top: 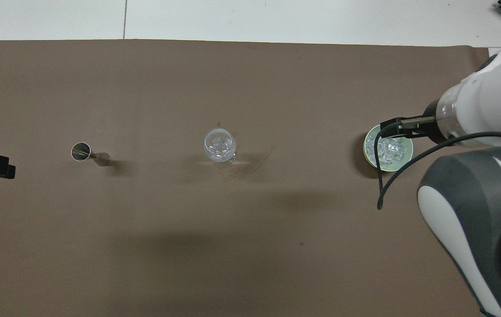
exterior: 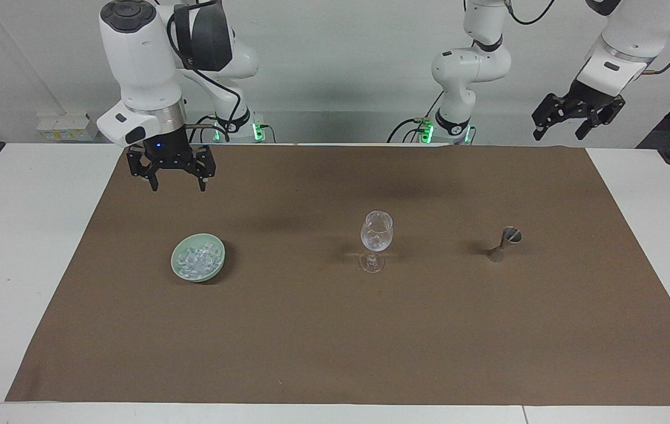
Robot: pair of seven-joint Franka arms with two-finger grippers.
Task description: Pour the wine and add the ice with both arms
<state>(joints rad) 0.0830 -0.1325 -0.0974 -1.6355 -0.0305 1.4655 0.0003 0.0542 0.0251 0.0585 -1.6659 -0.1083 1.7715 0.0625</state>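
Mat (exterior: 335, 330) (brown) covers white table (exterior: 22, 247).

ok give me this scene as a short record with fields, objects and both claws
surface: brown mat on a white table
bowl: pale green bowl toward the right arm's end, holding ice
glass: stemmed glass upright mid-mat, ice cubes inside
jigger: small metal jigger toward the left arm's end
right claw: right claw open, empty, raised over the mat's edge by the bowl
left claw: left claw open, empty, waiting high past the mat's corner
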